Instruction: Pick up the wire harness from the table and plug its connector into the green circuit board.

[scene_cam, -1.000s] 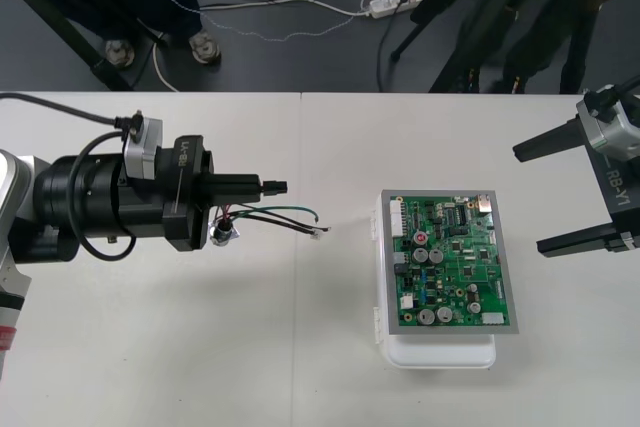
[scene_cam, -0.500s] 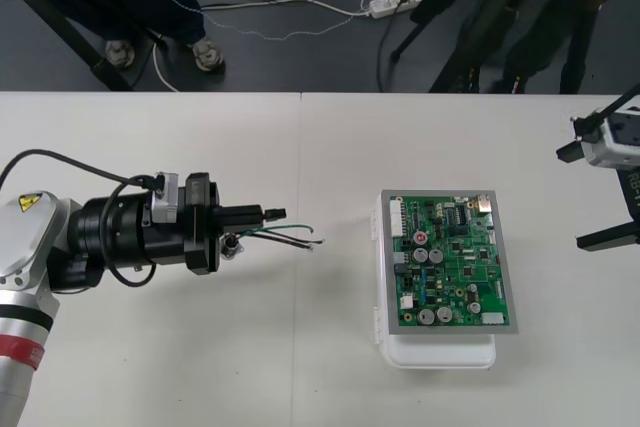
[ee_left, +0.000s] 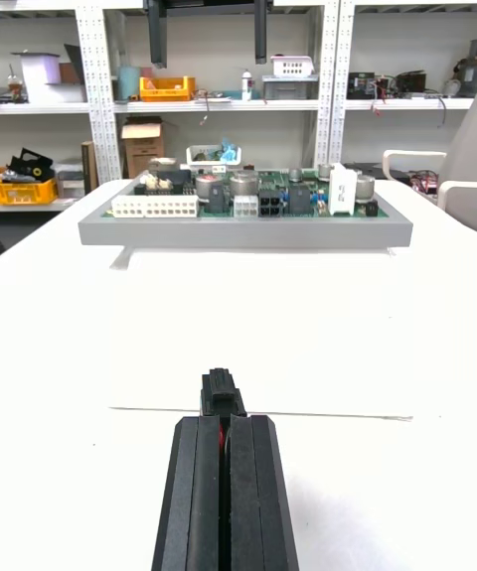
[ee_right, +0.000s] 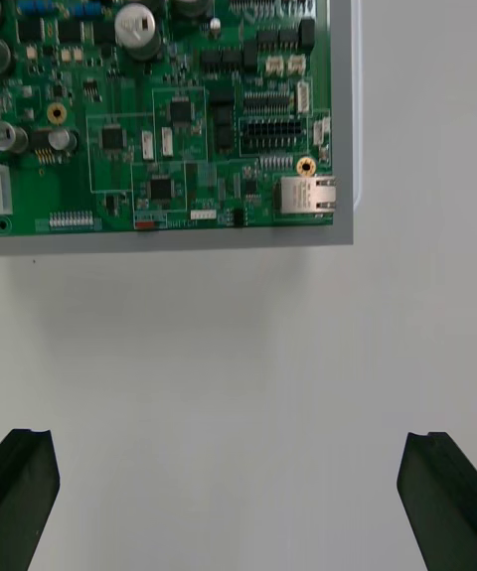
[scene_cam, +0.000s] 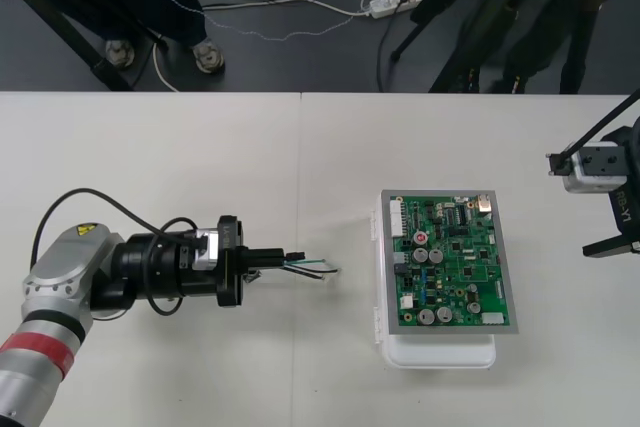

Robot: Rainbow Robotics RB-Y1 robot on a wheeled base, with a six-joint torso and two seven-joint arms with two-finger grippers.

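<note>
Seen from above, the left arm is reaching in from the near left, lying low and level over the light table (scene_cam: 180,157); the left gripper (scene_cam: 290,257) is pointing right, toward the green circuit board (scene_cam: 452,262). Its black fingers (ee_left: 199,492) are pressing close together, gripping the wire harness (scene_cam: 315,267). In the left wrist view, the small black plug (ee_left: 223,392) is sticking out past the fingertips, with a little red showing at its base, and is facing the board's near edge across a stretch of bare table. From above, thin green and black wires are trailing out to the right of the gripper, ending short of the board and not touching it; whether they are resting on the table cannot be told.

The board is sitting on its white base (scene_cam: 440,352), right of the table's middle; the plug is not in it.

The right gripper (scene_cam: 568,205) is hanging at the right edge of the table, just beyond the board; its fingers (ee_right: 30,492) are standing wide apart, holding nothing.
</note>
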